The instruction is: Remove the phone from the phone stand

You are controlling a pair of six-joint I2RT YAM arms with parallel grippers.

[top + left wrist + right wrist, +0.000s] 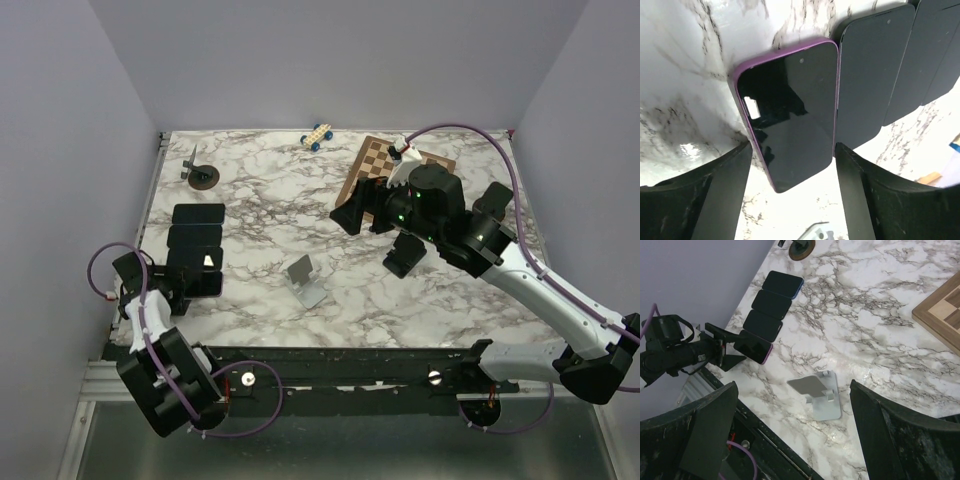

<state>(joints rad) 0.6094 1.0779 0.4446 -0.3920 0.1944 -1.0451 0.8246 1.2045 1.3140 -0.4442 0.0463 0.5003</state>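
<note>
The purple-cased phone [790, 110] lies flat, screen up, on the marble table near its front left corner [205, 283]. My left gripper [793, 145] is open, one finger on each side of the phone's near end without touching it. The grey phone stand [305, 280] stands empty in the front middle of the table. Seen from the right wrist, the stand [820, 392] is below my right gripper [792, 385], which hangs open and holds nothing. In the top view the right gripper [378, 236] is above the table, right of the stand.
Three dark phones [196, 237] lie in a row just behind the purple one, side by side [870, 75]. A wooden chessboard [395, 170] is at the back right, a toy car [318, 136] at the back, and a dark round base [200, 175] at the back left.
</note>
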